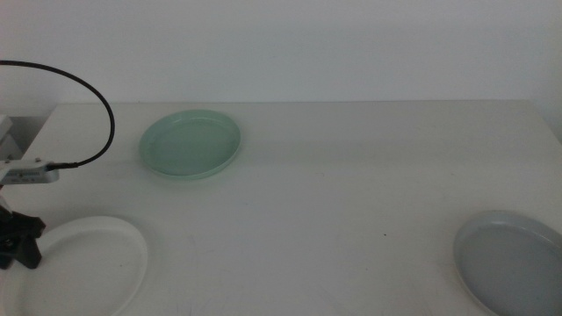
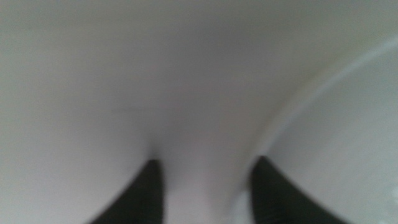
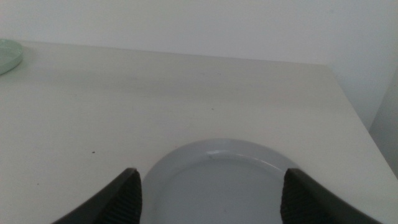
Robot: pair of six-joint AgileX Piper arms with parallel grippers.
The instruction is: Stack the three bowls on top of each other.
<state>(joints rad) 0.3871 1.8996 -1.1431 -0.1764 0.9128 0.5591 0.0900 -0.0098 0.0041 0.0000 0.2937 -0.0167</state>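
I am counting three bowls on the white tabletop (image 1: 351, 202), one of each colour, none stacked. The mint green bowl (image 1: 191, 144) is sitting toward the far left of centre, well apart from the other two. The white bowl (image 1: 83, 268) is lying at the near left corner, partly cut off by the frame edge. The light grey bowl (image 1: 509, 263) is lying at the near right corner, also cut off at the edge.

I am seeing the left gripper (image 1: 19, 244) low at the left edge, just beside the white bowl's outer rim. Through the left wrist view its fingers (image 2: 148, 196) are standing spread, straddling the rim of the white bowl (image 2: 336, 143), one finger outside over bare tabletop, the other at the rim; the picture is blurred and I cannot tell whether they are touching it.

The right gripper (image 3: 208, 193) is showing only in its own wrist view, its fingers (image 3: 124, 196) spread wide and hovering over the near edge of the light grey bowl (image 3: 224, 180), gripping nothing. One black cable (image 1: 97, 105) is arching over the far left.
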